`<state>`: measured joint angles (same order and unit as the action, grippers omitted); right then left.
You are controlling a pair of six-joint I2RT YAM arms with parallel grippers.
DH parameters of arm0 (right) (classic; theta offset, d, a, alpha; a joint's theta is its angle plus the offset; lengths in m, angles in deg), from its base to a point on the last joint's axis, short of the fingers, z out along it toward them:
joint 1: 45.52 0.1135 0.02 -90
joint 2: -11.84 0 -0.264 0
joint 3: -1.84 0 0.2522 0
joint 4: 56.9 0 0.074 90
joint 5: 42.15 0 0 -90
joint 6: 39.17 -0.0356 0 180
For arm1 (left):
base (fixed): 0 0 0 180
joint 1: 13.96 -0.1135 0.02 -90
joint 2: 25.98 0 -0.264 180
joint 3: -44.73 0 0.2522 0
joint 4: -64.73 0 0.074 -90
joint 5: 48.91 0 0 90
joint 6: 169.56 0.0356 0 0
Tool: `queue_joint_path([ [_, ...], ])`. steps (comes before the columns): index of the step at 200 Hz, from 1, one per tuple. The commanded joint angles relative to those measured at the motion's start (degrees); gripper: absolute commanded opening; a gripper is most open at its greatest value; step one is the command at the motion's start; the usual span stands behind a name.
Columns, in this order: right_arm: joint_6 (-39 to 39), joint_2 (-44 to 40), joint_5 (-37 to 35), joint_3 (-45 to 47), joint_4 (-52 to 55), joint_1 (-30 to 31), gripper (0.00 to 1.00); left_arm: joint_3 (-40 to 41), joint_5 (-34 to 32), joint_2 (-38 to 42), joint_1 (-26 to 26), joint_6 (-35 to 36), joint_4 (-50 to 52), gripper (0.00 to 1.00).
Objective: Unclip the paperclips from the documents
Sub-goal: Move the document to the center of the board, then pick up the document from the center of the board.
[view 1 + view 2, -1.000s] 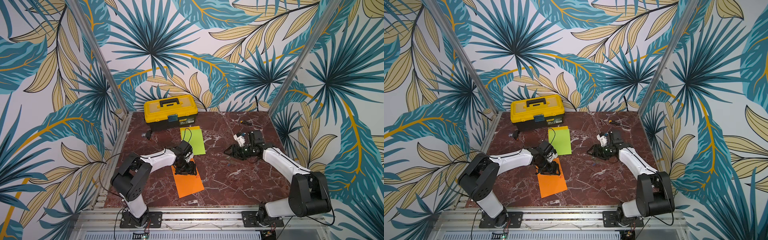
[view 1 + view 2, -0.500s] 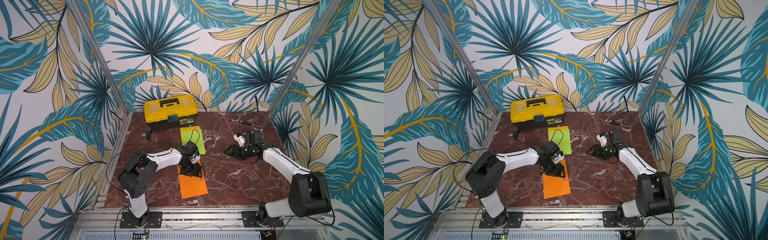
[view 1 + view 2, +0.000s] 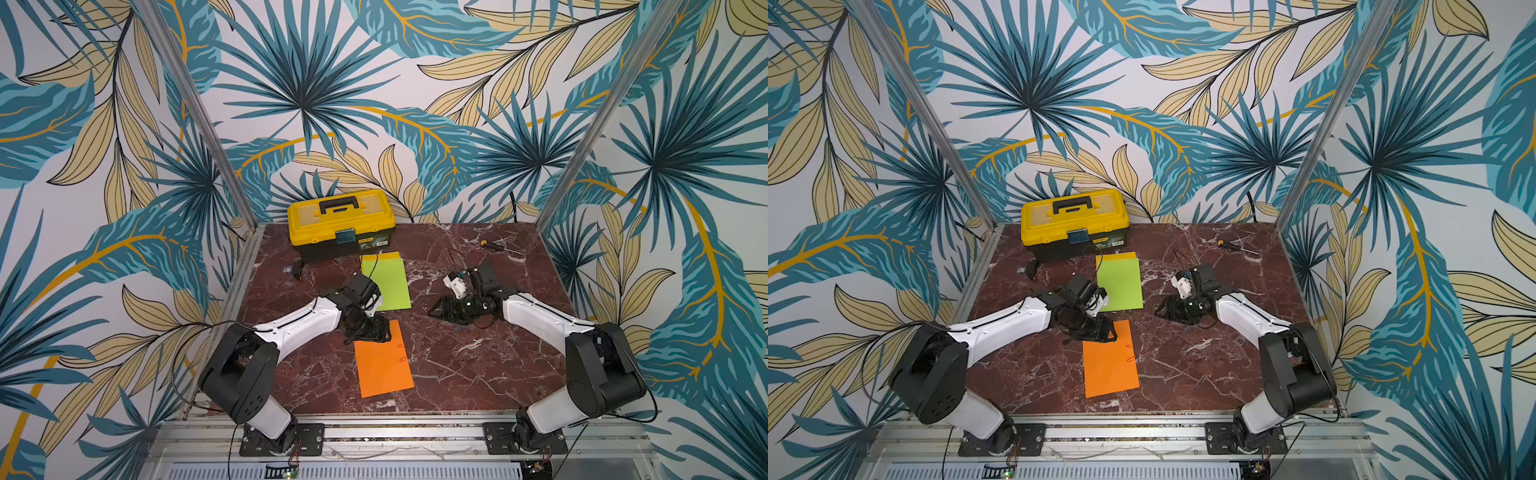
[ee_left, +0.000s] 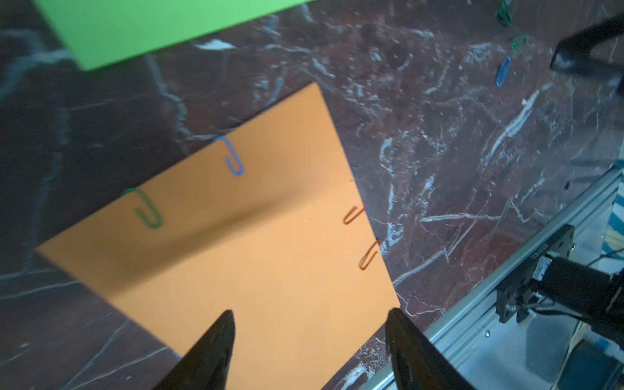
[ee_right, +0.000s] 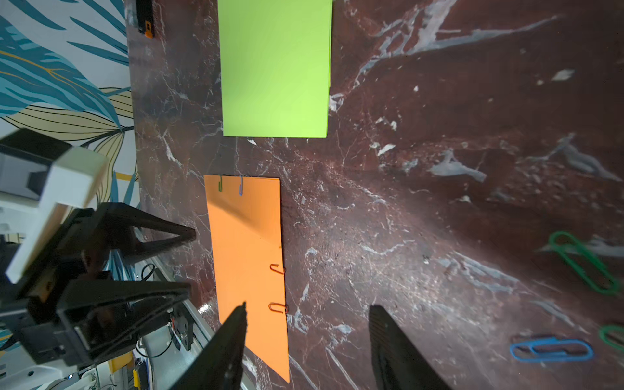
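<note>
1. The left fingers (image 4: pixel 211 351) are hanging spread and empty by the orange sheet (image 4: pixel 236 253) on the tabletop (image 4: pixel 439 135).
2. Both wrist views are showing a green clip (image 4: pixel 148 211) and a blue clip (image 4: pixel 233 157) on the sheet's short edge. Both top views are showing only two red clips (image 3: pixel 402 360) on the long edge facing the right fingers (image 5: pixel 226 351).
3. The right fingers are standing spread, gripping nothing. Loose clips (image 5: pixel 550 351) are lying beside them, mere specks in the top views.

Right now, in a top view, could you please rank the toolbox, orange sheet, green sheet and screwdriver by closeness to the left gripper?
1. Orange sheet, beneath the left gripper.
2. Green sheet, just behind.
3. Toolbox, back left.
4. Screwdriver, far back right.
</note>
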<state>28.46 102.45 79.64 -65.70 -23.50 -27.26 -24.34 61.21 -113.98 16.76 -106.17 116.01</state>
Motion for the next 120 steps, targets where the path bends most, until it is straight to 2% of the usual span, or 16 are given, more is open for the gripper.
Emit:
queue_joint_path([
  [1,-3.31,2.21,-4.61,-1.96,-2.92,3.01,0.59,3.43,-2.1,2.64,-3.48,-4.0,-0.64,0.72],
  [28,-5.28,5.15,-7.75,-3.64,-4.24,6.41,0.59,6.35,-2.47,3.81,-5.86,-7.62,-2.37,0.72],
  [59,-7.43,8.08,-10.11,-5.05,-6.04,9.69,0.59,7.85,-2.32,1.19,-6.13,-9.96,-4.74,0.72],
  [120,-9.8,12.85,-12.54,-7.36,-6.62,14.55,0.59,6.47,-1.86,-4.01,-6.16,-10.04,-8.24,0.69],
])
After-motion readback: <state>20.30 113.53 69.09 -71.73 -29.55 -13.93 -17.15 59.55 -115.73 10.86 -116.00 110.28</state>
